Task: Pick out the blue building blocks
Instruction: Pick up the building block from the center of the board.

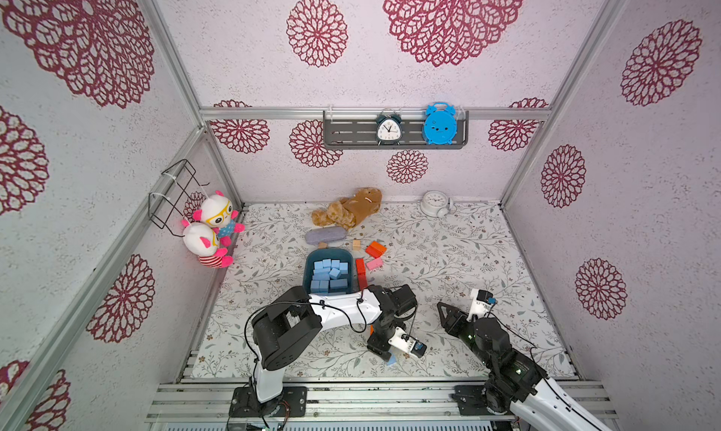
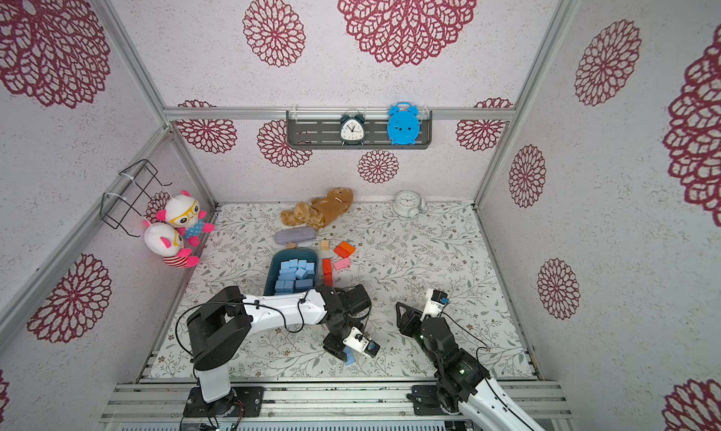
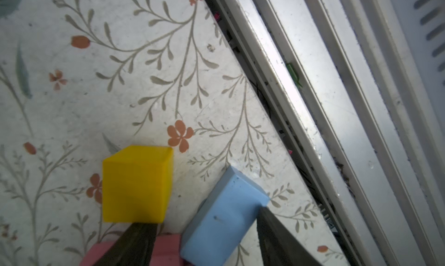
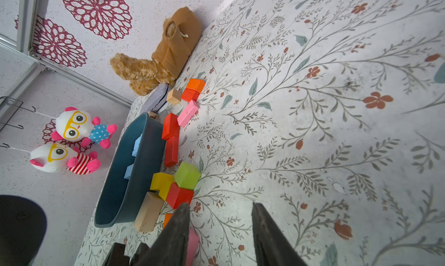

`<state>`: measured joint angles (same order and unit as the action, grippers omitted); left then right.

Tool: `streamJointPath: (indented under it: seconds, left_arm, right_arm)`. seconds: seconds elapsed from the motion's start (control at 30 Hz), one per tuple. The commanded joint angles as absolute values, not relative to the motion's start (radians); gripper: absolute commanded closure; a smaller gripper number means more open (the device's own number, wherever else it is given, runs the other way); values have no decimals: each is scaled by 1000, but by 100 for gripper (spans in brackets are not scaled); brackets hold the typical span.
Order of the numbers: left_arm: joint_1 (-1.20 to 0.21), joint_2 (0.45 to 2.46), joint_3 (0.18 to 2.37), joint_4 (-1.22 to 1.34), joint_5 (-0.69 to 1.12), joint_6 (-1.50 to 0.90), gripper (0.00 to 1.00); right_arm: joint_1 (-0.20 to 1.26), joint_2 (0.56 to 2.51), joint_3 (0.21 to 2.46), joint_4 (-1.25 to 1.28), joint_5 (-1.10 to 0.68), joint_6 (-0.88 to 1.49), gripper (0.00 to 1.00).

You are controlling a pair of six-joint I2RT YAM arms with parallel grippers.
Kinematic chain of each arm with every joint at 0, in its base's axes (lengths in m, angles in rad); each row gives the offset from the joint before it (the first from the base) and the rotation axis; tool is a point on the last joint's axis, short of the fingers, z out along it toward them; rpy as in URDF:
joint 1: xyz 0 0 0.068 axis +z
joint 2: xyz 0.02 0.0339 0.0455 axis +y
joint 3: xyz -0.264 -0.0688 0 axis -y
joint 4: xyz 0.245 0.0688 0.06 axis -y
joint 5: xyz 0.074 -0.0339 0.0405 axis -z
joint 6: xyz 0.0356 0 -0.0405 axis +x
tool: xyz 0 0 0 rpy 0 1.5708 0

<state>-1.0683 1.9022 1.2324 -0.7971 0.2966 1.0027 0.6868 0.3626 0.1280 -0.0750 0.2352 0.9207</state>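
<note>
One blue block (image 3: 224,216) lies on the flowered mat (image 3: 120,84) close to its near edge, well apart from the others. The left gripper (image 3: 203,216) stands over it with its jaws spread. The block sits skewed between them, one corner against one finger (image 3: 277,240) and a clear gap to the other. Just beside the block stands a yellow cube (image 3: 137,185), and a pink block (image 3: 168,250) is partly hidden behind a finger. Many more blue blocks (image 1: 329,275) fill the dark teal tray (image 1: 330,251), farther back and to the left. The right gripper (image 4: 220,204) hangs to the right, its jaws apart over bare mat with nothing between them.
</note>
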Motion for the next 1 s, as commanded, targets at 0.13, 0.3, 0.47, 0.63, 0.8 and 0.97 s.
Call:
streamJointPath:
  seconds: [0.13,0.3,0.47,0.63,0.8,0.97]
  left_arm:
    - [-1083,1877,1190,-811,288,1210,35]
    - [-1083,1866,1114,-652,224,1160,53]
    - [-1082,1826,1120,-633,236,1039,73]
    - [-1043,1730,1129,-687,289,965,73]
    - [-900,1623,1173,-797,360,914,73]
    - [-713,1476,1134,-834,402,891,72]
  right_arm:
    - [686,425,138,-17,226,943,55]
    - [687,488,147,44,211,940,56]
    - [707,586,162,99,199,912,57]
    - [774,740,167,260,218,869,58]
    - [791,952,313,333,208,750,57]
    - [802,1107,361,520,208,704,57]
